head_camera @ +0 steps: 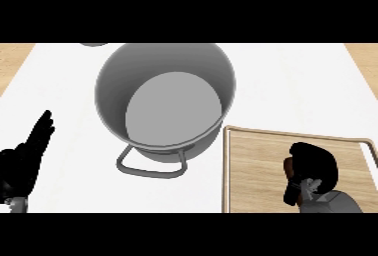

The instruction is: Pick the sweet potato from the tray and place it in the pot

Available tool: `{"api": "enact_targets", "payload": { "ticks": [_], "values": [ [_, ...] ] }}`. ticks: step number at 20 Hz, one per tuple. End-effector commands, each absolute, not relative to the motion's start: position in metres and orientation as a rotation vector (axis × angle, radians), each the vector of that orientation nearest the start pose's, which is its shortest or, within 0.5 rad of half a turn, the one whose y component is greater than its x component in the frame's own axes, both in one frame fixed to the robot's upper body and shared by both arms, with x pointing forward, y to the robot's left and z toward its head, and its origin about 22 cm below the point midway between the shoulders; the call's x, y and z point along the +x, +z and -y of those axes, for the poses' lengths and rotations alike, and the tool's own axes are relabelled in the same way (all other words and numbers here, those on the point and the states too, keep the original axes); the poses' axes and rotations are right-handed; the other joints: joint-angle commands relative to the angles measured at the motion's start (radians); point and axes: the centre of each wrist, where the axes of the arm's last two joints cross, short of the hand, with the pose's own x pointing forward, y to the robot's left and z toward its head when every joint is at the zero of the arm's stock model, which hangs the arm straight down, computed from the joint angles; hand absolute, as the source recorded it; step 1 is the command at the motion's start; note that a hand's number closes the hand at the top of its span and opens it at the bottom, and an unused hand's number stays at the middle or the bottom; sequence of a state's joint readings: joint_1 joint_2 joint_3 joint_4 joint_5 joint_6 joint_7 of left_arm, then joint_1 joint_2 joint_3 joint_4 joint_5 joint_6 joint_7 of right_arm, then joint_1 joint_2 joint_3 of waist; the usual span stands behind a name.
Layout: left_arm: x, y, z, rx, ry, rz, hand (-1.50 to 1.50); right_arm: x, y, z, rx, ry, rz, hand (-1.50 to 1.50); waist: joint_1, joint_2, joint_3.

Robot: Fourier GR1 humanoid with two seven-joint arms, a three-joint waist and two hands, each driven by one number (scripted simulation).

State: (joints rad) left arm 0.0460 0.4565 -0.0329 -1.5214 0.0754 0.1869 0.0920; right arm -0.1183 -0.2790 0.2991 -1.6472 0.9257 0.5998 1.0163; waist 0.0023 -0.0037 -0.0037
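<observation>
Head view shows us early in the job: the pot (168,107) stands empty on the white counter (295,85), and the sweet potato (289,172) is on the wooden tray (251,165) beside it, only a brown sliver visible. Our right hand (316,162) covers it from above, fingers curled over it, so we judge the grasp is being made; lifting, carrying across to the pot and releasing all remain. Our left hand (28,150) rests open at the left edge, fingers straight and pointing up, well apart from the pot
</observation>
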Motion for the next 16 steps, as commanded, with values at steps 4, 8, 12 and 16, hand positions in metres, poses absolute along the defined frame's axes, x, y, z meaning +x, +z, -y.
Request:
{"api": "enact_targets", "payload": {
  "ticks": [4, 8, 12, 16],
  "values": [
    [0.238, 0.020, -0.324, 0.440, -0.150, 1.387, 0.00, 0.273, 0.020, 0.202, -1.072, 1.122, 0.281, 1.50, 0.003, 0.005, 0.004],
    [0.237, 0.024, -0.338, 0.435, -0.139, 1.386, 0.00, 0.253, 0.039, 0.193, -1.079, 1.106, 0.301, 1.50, -0.003, 0.003, 0.003],
    [0.239, 0.024, -0.321, 0.411, -0.161, 1.390, 0.00, 0.240, 0.038, 0.102, -0.898, 1.303, 0.577, 1.50, 0.022, 0.006, 0.004],
    [0.249, 0.033, -0.312, 0.351, -0.228, 1.449, 0.00, 0.216, 0.069, 0.046, -0.638, 1.569, 0.984, 1.50, 0.144, 0.025, 0.007]
  ]
}}
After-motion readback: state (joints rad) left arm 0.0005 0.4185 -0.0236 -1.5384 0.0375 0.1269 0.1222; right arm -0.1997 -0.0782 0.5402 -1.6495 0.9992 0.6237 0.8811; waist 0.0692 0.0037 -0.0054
